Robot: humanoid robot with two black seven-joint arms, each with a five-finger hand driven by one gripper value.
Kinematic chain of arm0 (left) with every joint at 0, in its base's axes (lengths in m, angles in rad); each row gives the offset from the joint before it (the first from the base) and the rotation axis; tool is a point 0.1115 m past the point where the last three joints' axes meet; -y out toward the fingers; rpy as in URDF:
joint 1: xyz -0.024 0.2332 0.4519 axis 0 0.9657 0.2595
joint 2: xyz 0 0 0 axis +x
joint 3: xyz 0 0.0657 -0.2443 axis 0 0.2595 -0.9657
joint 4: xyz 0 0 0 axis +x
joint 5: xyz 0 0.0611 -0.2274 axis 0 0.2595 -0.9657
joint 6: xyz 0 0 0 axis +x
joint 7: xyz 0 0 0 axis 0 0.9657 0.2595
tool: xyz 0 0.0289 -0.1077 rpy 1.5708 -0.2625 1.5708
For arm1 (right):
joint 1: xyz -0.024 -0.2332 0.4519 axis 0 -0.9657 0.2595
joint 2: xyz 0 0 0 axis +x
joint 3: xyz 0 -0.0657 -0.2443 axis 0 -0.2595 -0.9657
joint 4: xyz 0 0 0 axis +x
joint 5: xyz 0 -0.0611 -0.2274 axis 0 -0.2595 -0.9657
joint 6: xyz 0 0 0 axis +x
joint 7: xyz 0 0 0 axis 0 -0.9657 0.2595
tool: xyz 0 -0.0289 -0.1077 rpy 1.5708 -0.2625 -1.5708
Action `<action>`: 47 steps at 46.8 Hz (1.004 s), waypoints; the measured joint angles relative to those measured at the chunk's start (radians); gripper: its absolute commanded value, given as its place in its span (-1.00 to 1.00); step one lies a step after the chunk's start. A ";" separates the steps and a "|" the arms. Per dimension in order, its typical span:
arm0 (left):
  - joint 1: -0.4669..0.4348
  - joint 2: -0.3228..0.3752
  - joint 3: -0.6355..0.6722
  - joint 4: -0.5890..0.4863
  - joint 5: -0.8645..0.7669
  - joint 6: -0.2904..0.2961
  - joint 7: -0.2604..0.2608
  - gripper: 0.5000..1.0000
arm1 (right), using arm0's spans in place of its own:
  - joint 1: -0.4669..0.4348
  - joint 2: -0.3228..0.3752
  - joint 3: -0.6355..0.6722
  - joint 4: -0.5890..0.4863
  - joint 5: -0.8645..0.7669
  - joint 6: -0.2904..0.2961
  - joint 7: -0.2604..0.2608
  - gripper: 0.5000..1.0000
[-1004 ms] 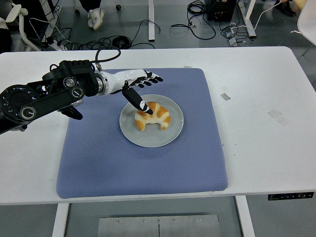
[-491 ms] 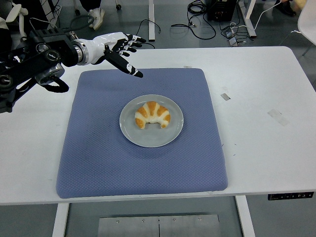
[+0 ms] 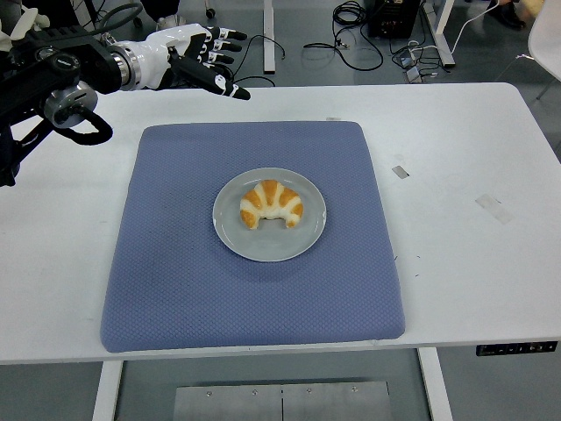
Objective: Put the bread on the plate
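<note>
A golden croissant [image 3: 271, 205] lies on the grey plate [image 3: 306, 239], which sits in the middle of the blue mat [image 3: 175, 281]. My left hand [image 3: 219, 63] hovers high at the table's far left edge, well clear of the plate, its white and black fingers spread and holding nothing. The black left arm [image 3: 53, 74] enters from the upper left corner. No right arm shows.
White table [image 3: 465, 237] surrounds the mat, with small tape marks [image 3: 493, 207] on the right side. Cables [image 3: 351, 35] and table legs lie on the floor beyond the far edge.
My left hand has pulled back from over the croissant, moving up and to the far left. The croissant stays on the plate, untouched.
</note>
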 measured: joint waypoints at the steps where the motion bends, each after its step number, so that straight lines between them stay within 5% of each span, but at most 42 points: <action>1: 0.001 0.001 0.000 0.005 -0.020 0.000 -0.001 0.91 | 0.000 0.000 0.000 0.000 0.000 0.000 0.000 1.00; 12: 0.028 0.006 -0.027 0.104 -0.148 -0.001 -0.010 0.91 | 0.000 0.000 0.000 0.000 0.000 0.000 0.000 1.00; 47: 0.237 0.003 -0.414 0.224 -0.285 -0.050 -0.016 0.91 | 0.001 0.000 0.002 0.009 0.000 0.001 0.000 1.00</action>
